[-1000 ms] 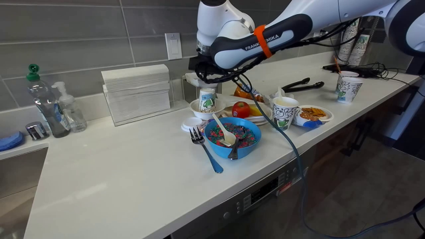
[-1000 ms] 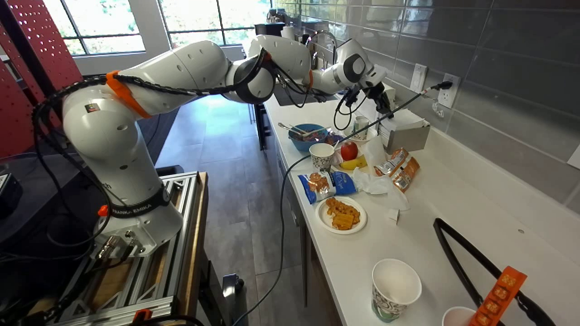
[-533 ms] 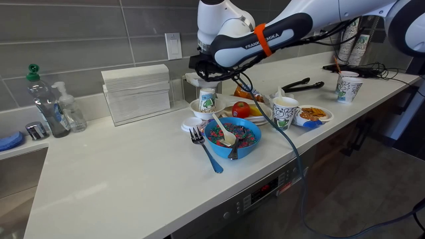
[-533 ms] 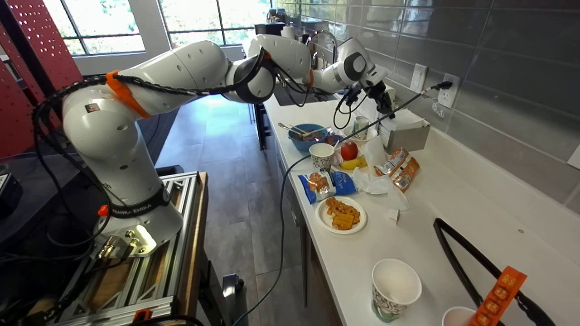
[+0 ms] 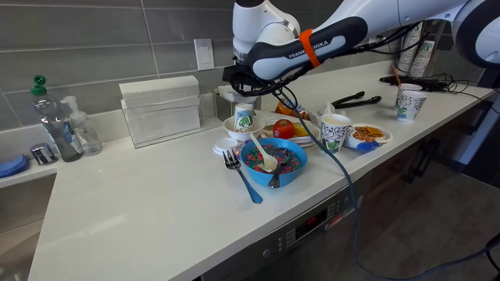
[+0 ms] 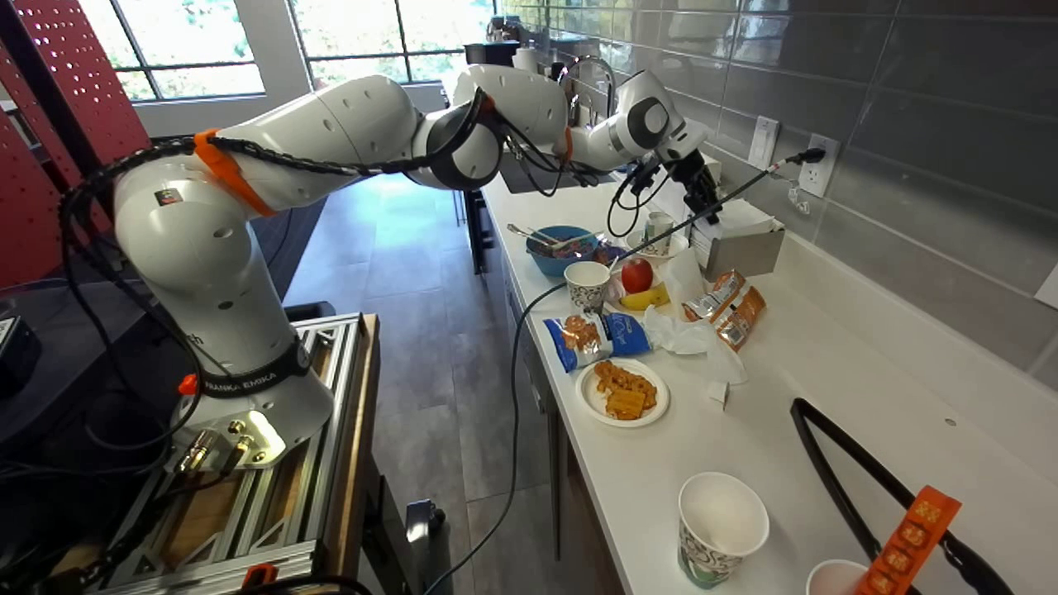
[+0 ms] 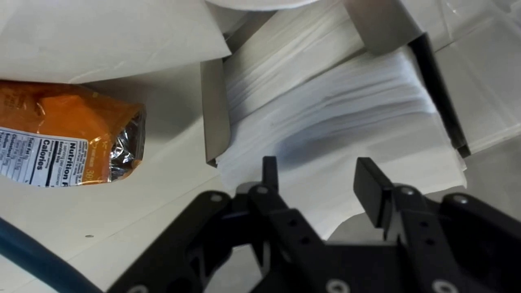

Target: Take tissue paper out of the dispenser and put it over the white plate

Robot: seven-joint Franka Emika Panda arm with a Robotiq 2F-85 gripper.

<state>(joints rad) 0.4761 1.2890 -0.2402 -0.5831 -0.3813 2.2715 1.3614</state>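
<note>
Well, the pincer is spread apart, gripping nothing. The tissues sit in the grey box, middle of the wrist view. They should be light, floppy and easy to rip; best pinch one loose edge, low in the frame.

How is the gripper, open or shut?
Open: in the wrist view, the gripper has its jaws well apart, with white tissues showing through the gap.
</note>
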